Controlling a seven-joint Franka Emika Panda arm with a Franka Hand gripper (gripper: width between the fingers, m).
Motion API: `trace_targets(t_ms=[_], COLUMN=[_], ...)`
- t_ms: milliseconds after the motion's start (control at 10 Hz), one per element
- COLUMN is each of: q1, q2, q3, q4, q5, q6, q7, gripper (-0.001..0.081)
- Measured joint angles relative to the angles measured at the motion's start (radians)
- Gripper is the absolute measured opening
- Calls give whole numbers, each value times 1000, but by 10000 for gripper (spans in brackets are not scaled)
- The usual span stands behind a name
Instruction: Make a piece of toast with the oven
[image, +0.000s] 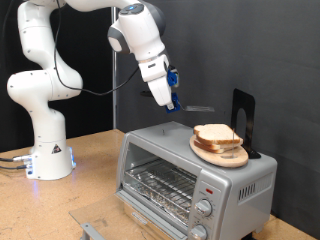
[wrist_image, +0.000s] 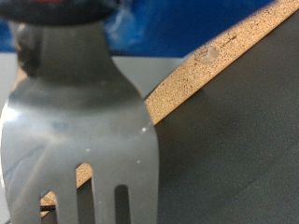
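1. Wrist view: a metal slotted spatula (wrist_image: 79, 149) fills the near frame, gripped in the claw, blade pointing away over the tabletop (wrist_image: 201, 65)
2. Exterior view: the claw (image: 170, 98) hovers above the oven (image: 195, 170); the piece of toast (image: 218, 134) lies on a wooden plate (image: 215, 152) atop it, toward the exterior view's right of the claw
3. No writing is readable

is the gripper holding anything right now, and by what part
Yes. The gripper holds a metal spatula by its handle end, with the slotted blade pointing away, above the oven near the piece of toast.
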Motion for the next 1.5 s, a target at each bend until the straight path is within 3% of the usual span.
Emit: trace_targets(t_ms=[300, 1000, 1300, 1500], q1=[-1, -70, -122, -151], q2=[-8, -202, -251, -260], q3=[-10, -169, -188, -190], q4=[-19, -117, -163, -190], q5=[125, 119, 67, 68], q6=[143, 16, -14, 39], q7=[7, 13, 13, 13], gripper=[466, 466, 466, 467])
